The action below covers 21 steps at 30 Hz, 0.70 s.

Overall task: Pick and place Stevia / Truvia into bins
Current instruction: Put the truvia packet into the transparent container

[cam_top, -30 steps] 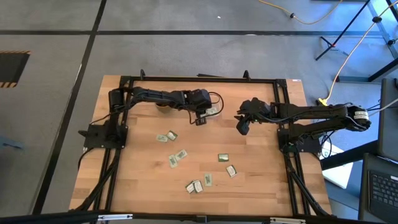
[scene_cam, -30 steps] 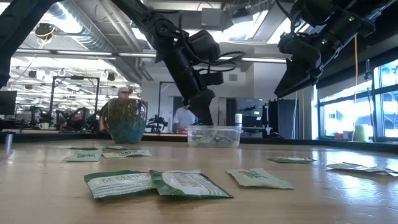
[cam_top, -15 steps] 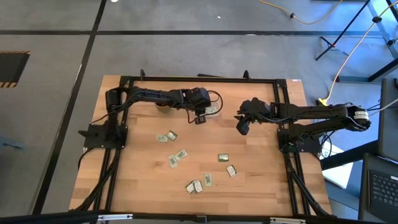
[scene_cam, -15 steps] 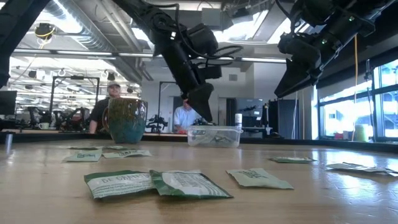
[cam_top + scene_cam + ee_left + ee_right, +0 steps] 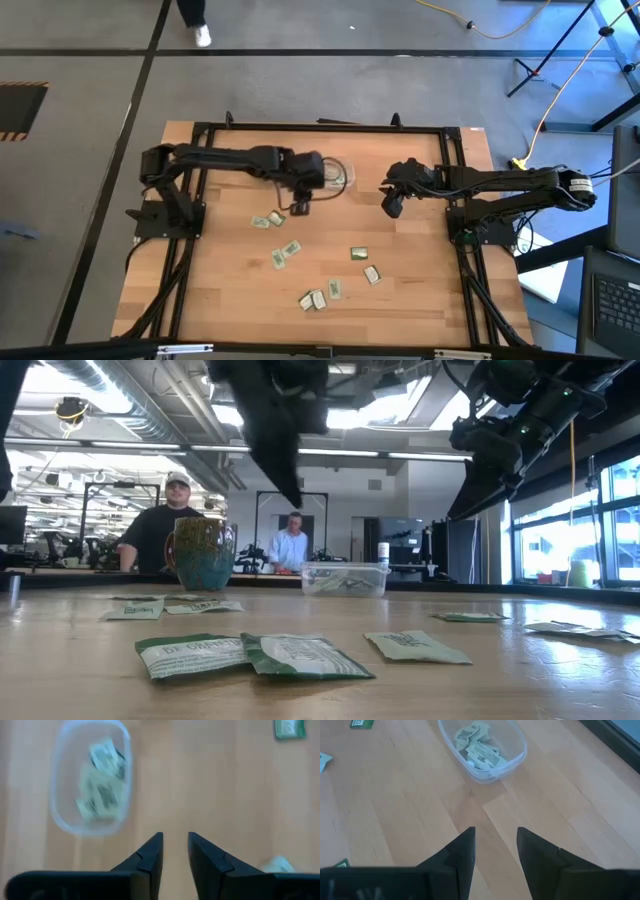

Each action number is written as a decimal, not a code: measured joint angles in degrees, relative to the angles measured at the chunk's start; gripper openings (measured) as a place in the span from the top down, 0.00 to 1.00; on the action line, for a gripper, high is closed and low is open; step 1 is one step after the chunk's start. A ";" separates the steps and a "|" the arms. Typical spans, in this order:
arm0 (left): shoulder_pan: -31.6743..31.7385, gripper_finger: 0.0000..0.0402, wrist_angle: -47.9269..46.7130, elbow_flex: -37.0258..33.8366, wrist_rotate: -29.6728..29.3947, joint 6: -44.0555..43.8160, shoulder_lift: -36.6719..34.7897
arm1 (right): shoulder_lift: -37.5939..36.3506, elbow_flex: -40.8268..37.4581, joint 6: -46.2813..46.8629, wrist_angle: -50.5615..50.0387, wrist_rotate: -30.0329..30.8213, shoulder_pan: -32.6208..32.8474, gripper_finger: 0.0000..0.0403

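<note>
Hovering my left gripper with its fingers apart and empty, I have the clear bin at about one o'clock from it. The nearest loose sachets lie at about eight o'clock, just beside it, long axes slanted. My right gripper waits parted, well apart from them, so the left arm is nearer

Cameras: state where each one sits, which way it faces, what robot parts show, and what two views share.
High view: overhead, straight down on the table; both arms, left gripper, right gripper.
Low view: table height, level toward the room; arms overhead, mug.
Left wrist view: looks down past its open jaws.
Right wrist view: the same, jaws open.
Shared: both wrist views show the clear bin holding sachets.
</note>
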 joint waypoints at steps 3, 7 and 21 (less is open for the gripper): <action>-3.22 0.80 -6.83 0.00 -0.44 -6.08 -2.12 | 0.00 0.00 0.00 0.01 0.01 0.00 0.64; -6.86 0.81 -13.62 -0.06 -1.54 -13.34 -2.54 | 0.00 0.00 -0.02 0.07 0.00 0.00 0.64; -9.50 0.77 -3.26 -16.89 -2.16 -18.63 -1.97 | 0.00 0.00 0.15 0.59 0.00 0.00 0.64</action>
